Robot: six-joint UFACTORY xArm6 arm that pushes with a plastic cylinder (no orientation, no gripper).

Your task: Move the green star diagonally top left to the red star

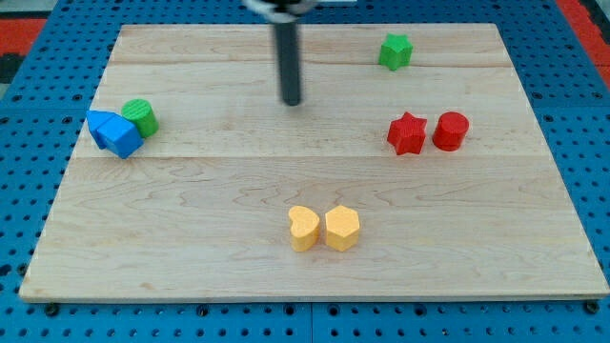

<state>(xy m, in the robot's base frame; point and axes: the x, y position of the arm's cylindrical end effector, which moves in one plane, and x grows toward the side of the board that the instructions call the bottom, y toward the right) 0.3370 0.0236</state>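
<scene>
The green star (pixel 395 51) sits near the view's top, right of centre, on the wooden board (pixel 210 219). The red star (pixel 407 133) lies below it, at the right, with a red cylinder (pixel 451 131) touching or almost touching its right side. My tip (pixel 291 101) is at the end of the dark rod that comes down from the view's top centre. It stands well left of the green star and up-left of the red star, touching no block.
A green cylinder (pixel 140 116) and two blue blocks (pixel 115 131) cluster at the view's left. A yellow heart (pixel 303 229) and a yellow hexagon (pixel 342 228) sit side by side at the bottom centre. A blue pegboard (pixel 29 114) surrounds the board.
</scene>
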